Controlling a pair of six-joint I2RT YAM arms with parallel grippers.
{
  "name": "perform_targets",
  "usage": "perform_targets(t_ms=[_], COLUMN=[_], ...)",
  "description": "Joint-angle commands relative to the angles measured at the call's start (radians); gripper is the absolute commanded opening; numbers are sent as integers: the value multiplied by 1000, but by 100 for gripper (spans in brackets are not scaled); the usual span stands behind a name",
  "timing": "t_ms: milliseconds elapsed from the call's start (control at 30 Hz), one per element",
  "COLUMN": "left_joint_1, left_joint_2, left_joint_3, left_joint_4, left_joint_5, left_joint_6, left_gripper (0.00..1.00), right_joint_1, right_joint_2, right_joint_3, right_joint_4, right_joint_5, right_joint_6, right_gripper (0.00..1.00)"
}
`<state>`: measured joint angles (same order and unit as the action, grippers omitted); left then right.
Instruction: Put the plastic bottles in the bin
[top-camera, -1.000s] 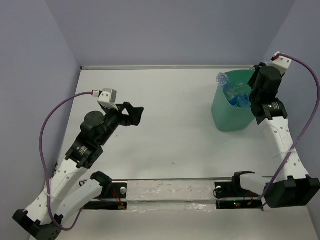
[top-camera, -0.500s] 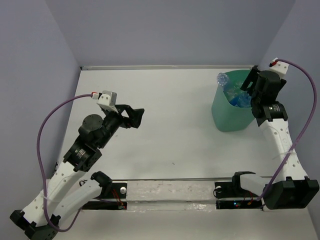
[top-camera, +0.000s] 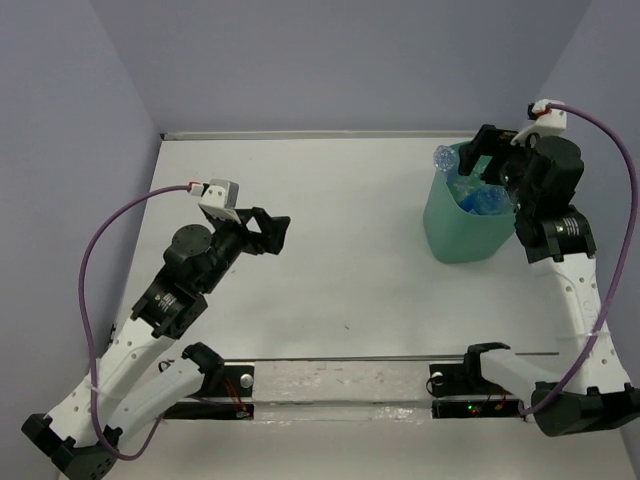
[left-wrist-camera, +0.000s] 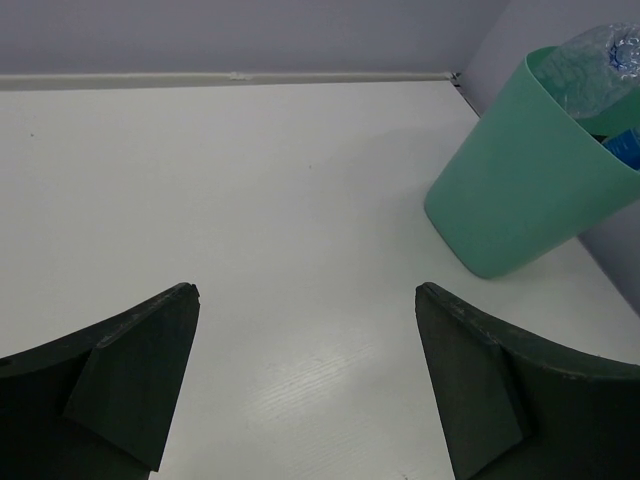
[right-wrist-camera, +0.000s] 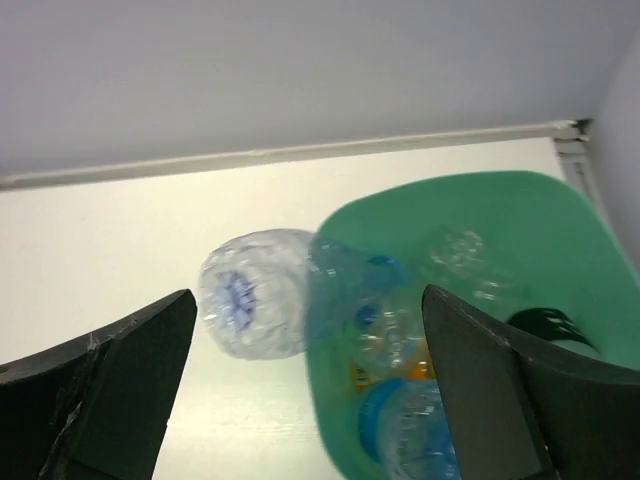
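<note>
The teal-green bin (top-camera: 462, 235) stands at the back right of the table and holds several clear plastic bottles (top-camera: 478, 196). One bottle (top-camera: 445, 157) leans out over the bin's left rim, base end up. In the right wrist view that bottle (right-wrist-camera: 262, 290) pokes over the rim of the bin (right-wrist-camera: 520, 200), with others (right-wrist-camera: 415, 440) piled inside. My right gripper (top-camera: 484, 152) hangs open above the bin with nothing between its fingers. My left gripper (top-camera: 272, 232) is open and empty over the left middle of the table, far from the bin (left-wrist-camera: 520, 190).
Lilac walls close the table at the back and both sides. A clear strip with electronics (top-camera: 340, 383) runs along the near edge between the arm bases. White tabletop (top-camera: 340, 240) lies between the left gripper and the bin.
My right gripper has opened and risen, moving left over the bin. The left arm has barely shifted.
</note>
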<state>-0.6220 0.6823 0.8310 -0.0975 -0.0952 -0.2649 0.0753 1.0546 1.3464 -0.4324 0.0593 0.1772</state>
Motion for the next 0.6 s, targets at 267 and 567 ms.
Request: perform_targets(t_ms=[267,567], left_joint_1=[16,28], left_joint_2=[31,48], left_joint_3=[16,16], left_joint_4=[21,21], left_joint_5=[-28,-26], left_joint_6=[24,24], left_gripper=[99,99], right_joint_1=[103,103], right_joint_2=[194,150], right_joint_3=[120,94], right_joint_4=[-59,27], right_joint_5=[9,254], right_joint_6=[-102,-35], right_gripper=[96,42])
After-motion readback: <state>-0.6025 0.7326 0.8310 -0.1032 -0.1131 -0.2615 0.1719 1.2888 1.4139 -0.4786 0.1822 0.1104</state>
